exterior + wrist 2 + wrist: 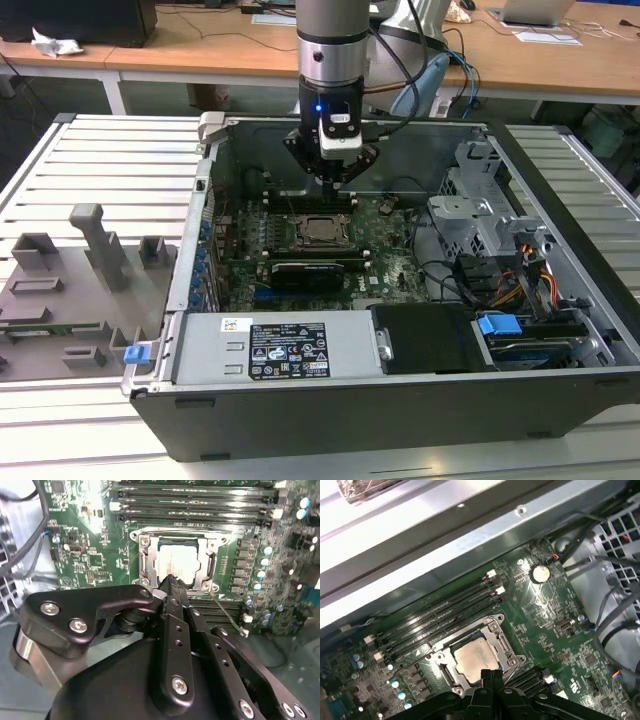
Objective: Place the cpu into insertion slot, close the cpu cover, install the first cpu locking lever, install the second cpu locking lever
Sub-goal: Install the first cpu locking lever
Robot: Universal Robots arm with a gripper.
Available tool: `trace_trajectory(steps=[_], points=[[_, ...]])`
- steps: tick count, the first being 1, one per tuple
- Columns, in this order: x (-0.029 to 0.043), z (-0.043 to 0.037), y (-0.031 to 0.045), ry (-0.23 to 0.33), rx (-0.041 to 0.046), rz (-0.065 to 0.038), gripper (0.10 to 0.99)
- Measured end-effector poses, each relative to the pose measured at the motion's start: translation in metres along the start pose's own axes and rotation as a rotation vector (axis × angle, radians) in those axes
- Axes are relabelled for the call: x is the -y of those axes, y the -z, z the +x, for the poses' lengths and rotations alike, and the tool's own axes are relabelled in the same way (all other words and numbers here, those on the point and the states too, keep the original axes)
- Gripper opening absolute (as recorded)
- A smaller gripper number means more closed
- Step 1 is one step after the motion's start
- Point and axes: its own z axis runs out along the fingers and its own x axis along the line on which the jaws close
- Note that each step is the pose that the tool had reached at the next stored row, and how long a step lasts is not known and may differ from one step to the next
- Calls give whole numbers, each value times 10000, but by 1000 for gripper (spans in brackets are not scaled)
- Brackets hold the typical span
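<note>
Exterior view: your hand (335,178) hangs over the motherboard (390,265) in the open computer case (400,420). The power-supply label (287,351) is too small to read.

Second wrist view: fingers (172,607) pressed together, empty, beside the cpu cover (145,565), which lies over the seated cpu (177,562). One locking lever (227,614) stands free.

First wrist view: the cover is down, so you're likely at the lever step.
</note>
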Motion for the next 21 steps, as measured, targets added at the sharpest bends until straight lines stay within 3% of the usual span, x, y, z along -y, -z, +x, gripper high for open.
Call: trace_trajectory(steps=[9,14,15,17,21], points=[[-1,1,-4,1928,-4,-157,106],[-1,0,-5,4704,59,-194,106],[-1,1,-5,5002,65,-205,106],[2,6,-5,5468,69,-243,106],[34,68,0,5540,76,-262,106]])
